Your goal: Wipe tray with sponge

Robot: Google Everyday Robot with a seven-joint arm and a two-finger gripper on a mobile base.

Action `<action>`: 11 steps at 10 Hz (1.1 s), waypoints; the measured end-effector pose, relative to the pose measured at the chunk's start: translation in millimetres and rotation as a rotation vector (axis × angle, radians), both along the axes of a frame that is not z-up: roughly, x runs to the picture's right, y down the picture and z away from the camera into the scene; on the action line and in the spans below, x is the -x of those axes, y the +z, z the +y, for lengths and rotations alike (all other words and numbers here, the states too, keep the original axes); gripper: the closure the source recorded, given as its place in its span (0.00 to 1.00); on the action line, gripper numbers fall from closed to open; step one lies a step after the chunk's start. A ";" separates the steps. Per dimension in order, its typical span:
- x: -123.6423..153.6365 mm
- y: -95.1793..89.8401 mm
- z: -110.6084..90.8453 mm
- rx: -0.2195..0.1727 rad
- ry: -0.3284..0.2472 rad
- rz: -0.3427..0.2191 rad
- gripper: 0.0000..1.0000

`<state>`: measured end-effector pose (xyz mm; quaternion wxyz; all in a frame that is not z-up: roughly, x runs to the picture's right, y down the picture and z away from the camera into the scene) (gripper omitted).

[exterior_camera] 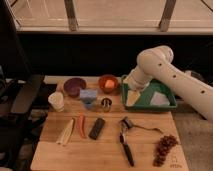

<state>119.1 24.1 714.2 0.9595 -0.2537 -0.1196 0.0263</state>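
The green tray [167, 104] lies at the back right of the wooden table. My white arm reaches in from the right and bends down over it. My gripper [132, 95] hangs over the tray's left end, its pale fingers spread with nothing between them. The light-blue sponge [88, 93] rests left of the tray, between the bowls, right behind a small blue cup [89, 104]. A gap of about one bowl's width separates the gripper from the sponge. A pale patch [160, 98] shows on the tray's floor.
A purple bowl [74, 86] and an orange bowl [107, 82] stand at the back. A white cup [56, 100], metal cup [106, 103], black block [97, 128], carrot [81, 125], black-handled tool [127, 147] and grapes [162, 147] lie nearer. A dark chair [20, 95] stands left.
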 end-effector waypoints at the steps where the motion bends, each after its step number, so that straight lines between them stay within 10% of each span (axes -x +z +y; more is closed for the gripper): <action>1: -0.5 11.0 -0.3 0.010 -0.004 0.009 0.26; 11: 148.5 112.1 -28.8 0.047 0.009 -0.236 0.26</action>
